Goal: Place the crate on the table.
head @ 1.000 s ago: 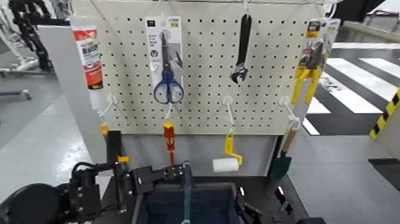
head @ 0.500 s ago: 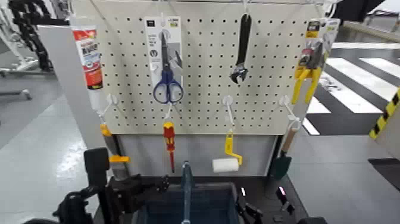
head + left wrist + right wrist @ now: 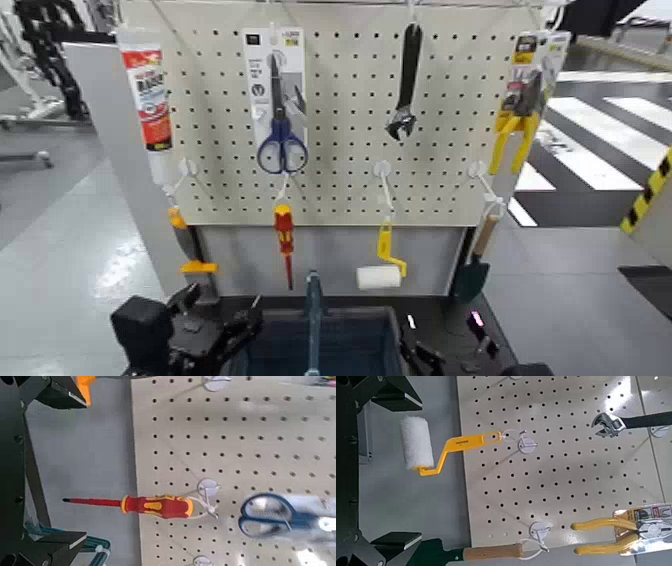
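The dark blue-grey crate (image 3: 350, 345) with its upright blue handle (image 3: 313, 305) sits on the black table (image 3: 445, 318) at the bottom centre of the head view, partly cut off by the frame edge. My left gripper (image 3: 235, 335) is just beside the crate's left rim. In the left wrist view (image 3: 47, 467) its fingers (image 3: 55, 544) stand wide apart with nothing between them. My right gripper (image 3: 420, 358) is by the crate's right rim. In the right wrist view (image 3: 383, 467) its fingers (image 3: 393, 544) are also spread and empty.
A beige pegboard (image 3: 340, 170) stands right behind the table. It carries blue scissors (image 3: 283, 145), a black wrench (image 3: 405, 90), yellow pliers (image 3: 515, 135), a red screwdriver (image 3: 285, 235), a yellow-handled roller (image 3: 378, 276) and a sealant tube (image 3: 150, 95). Grey floor lies on both sides.
My left arm has drawn back to the left from the crate's left rim. The crate and the right arm have not moved.
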Robot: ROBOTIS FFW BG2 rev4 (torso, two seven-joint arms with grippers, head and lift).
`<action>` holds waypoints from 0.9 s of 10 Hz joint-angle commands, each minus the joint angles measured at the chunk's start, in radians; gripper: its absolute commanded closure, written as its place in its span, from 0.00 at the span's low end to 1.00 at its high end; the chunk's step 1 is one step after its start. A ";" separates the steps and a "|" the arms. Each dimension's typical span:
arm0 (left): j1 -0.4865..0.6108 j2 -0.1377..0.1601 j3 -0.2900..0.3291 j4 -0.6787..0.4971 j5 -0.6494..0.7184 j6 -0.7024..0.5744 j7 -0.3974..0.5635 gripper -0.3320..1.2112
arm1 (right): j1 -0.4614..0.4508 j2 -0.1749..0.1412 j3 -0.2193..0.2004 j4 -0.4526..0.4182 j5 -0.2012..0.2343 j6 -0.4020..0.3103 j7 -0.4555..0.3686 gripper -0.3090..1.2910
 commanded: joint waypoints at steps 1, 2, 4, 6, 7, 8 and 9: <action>0.091 -0.005 -0.017 -0.003 -0.050 -0.119 0.098 0.30 | 0.007 0.001 -0.012 -0.009 0.011 0.004 0.005 0.29; 0.135 -0.016 -0.008 -0.014 -0.053 -0.148 0.150 0.30 | 0.012 0.004 -0.017 -0.010 0.014 0.006 0.006 0.29; 0.180 -0.013 -0.023 -0.020 -0.068 -0.211 0.270 0.30 | 0.016 0.004 -0.018 -0.013 0.017 0.015 0.008 0.29; 0.193 -0.013 -0.031 -0.023 -0.082 -0.241 0.317 0.30 | 0.018 0.005 -0.020 -0.015 0.019 0.020 0.008 0.29; 0.195 -0.014 -0.031 -0.023 -0.083 -0.244 0.322 0.30 | 0.018 0.005 -0.020 -0.016 0.019 0.021 0.009 0.29; 0.197 -0.014 -0.032 -0.023 -0.083 -0.251 0.329 0.30 | 0.019 0.007 -0.021 -0.018 0.020 0.024 0.009 0.29; 0.197 -0.014 -0.034 -0.023 -0.083 -0.254 0.334 0.30 | 0.019 0.005 -0.020 -0.018 0.020 0.026 0.011 0.29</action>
